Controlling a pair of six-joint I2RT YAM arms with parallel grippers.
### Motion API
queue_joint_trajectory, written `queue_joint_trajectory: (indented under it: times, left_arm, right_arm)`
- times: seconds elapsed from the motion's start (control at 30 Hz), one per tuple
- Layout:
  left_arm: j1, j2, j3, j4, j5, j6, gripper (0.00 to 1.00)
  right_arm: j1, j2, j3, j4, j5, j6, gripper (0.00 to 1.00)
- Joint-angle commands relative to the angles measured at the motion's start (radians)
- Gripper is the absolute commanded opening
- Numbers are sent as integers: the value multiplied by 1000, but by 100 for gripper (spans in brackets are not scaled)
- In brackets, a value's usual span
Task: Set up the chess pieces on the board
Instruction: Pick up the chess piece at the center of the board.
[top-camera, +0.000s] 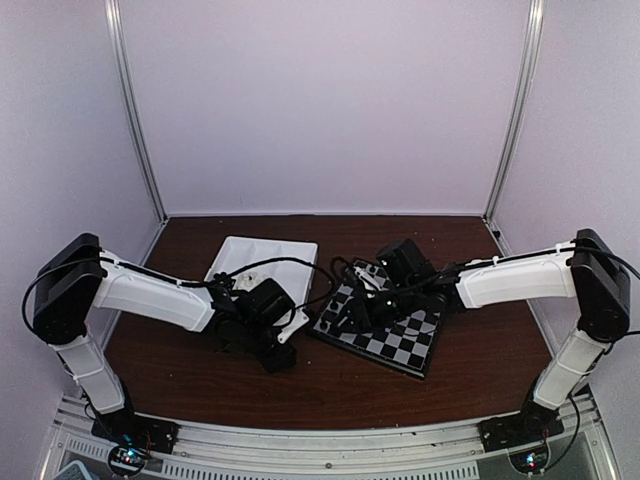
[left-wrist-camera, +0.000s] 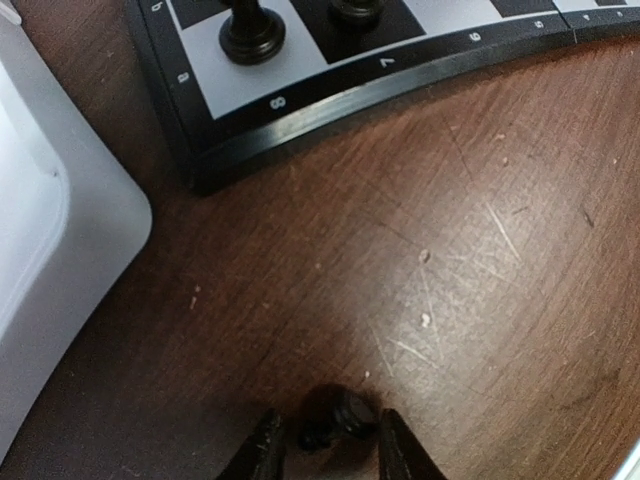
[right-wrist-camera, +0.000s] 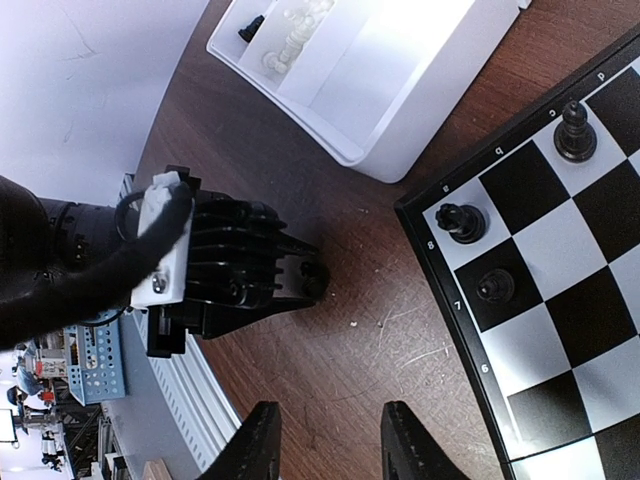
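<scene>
Pinching the toppled black piece (left-wrist-camera: 336, 414) wants the narrowed left gripper (left-wrist-camera: 330, 440) centred; hold unclear. Right gripper (right-wrist-camera: 325, 440) part-open, empty; board (left-wrist-camera: 330, 112) at three o'clock.

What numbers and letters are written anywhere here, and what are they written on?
"8" on the black rim of the board, left wrist view.
"7" next along that rim.
"6" after that.
"a", "b", "c", "d" along the adjoining rim, right wrist view.
Marks further along the rim: too small to read.
Top view: nothing readable.
</scene>
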Motion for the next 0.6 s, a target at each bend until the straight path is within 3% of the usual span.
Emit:
queue_joint_trajectory:
  times: [0.0, 0.23, 0.57]
  left_arm:
    - [-3, 32, 42, 2, -45, 23, 33]
    - [-3, 58, 63, 6, -59, 18, 31]
    - [-3, 70, 81, 7, -71, 3, 16]
  right_arm:
    - [0, -24, 12, 3, 19, -13, 37]
    - [-2, -25, 15, -3, 21, -20, 37]
    - [-3, -24, 13, -3, 22, -19, 37]
